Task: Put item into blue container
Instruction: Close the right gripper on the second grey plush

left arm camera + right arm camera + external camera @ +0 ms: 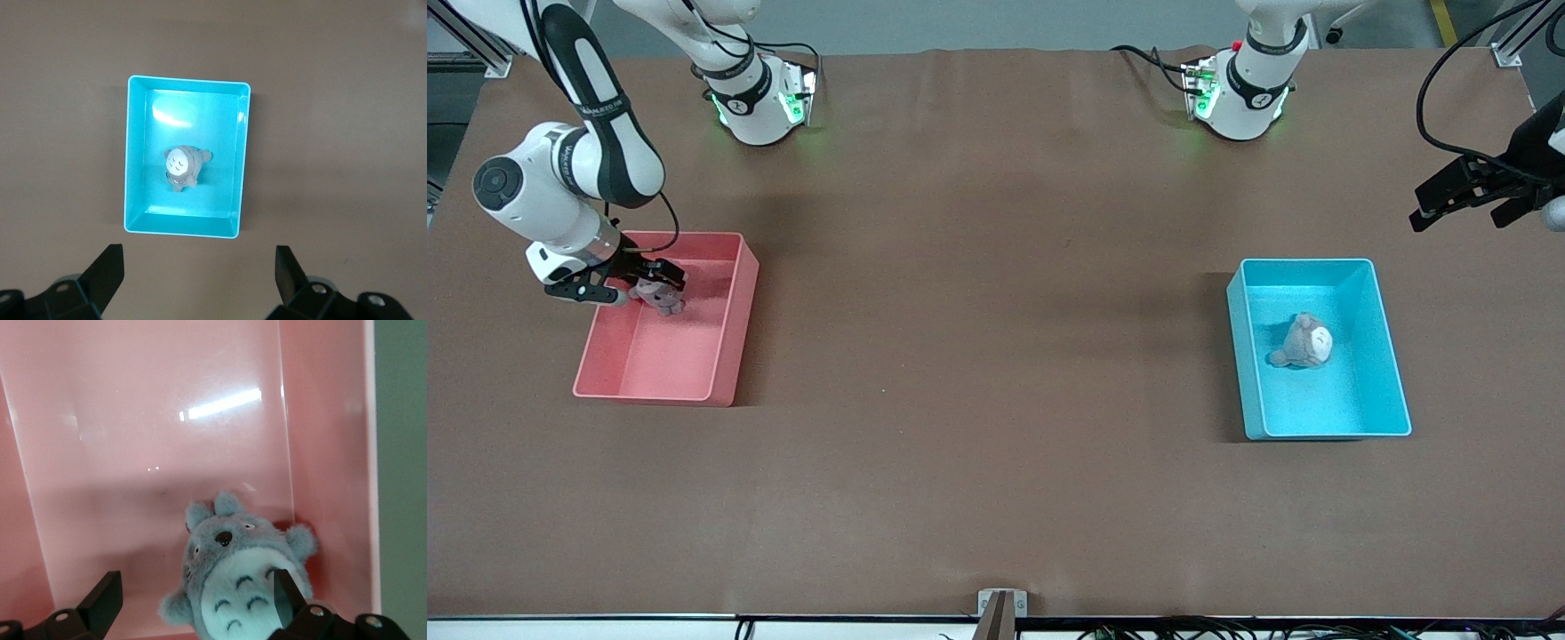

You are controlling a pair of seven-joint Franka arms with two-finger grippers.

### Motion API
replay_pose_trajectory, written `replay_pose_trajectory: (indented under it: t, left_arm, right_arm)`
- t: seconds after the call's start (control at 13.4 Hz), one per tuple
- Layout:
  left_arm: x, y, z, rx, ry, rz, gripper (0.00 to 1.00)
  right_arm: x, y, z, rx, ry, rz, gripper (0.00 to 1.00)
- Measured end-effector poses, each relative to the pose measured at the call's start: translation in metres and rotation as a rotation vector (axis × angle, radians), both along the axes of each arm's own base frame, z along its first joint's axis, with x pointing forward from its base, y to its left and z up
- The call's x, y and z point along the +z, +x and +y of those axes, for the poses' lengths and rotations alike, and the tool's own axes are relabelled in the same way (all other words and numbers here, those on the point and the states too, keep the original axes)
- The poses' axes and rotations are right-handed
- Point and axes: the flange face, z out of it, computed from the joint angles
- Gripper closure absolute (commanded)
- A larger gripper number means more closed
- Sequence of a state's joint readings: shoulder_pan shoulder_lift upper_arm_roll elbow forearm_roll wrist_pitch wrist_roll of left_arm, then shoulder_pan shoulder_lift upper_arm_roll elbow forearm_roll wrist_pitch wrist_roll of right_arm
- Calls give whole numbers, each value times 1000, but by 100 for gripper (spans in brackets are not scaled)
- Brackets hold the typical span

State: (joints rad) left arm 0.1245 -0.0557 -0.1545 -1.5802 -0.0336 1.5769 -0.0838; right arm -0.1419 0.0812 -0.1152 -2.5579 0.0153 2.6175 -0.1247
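Here the right gripper (643, 286), fingers wide, straddles a grey plush (660, 298) by the pink bin's (729, 356) far-edge corner, likely about to grasp it. The left gripper (1469, 200) waits open over the tabletop edge. The blue container (1392, 373) already holds another plush (1303, 342).

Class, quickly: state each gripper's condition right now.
Left gripper: open, empty, beside the blue container.
Right gripper: open, around the grey plush toy in the pink bin.

My blue container (1392, 373) sits upright toward my left arm's end of the table (996, 356), holding a small grey plush (1303, 342).
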Motion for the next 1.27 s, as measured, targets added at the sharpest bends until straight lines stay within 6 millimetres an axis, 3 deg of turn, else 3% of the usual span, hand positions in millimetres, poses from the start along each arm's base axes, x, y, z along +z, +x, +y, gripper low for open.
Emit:
replay_pose_trajectory:
  t: [0.97, 1.27]
  left_arm:
    - [-2, 1, 3, 5, 0, 3, 0]
    - [-2, 1, 3, 6, -1, 4, 0]
  right_arm:
    - [-22, -7, -10, -26, -3, 19, 2]
    - [-41, -18, -8, -48, 5, 64, 3]
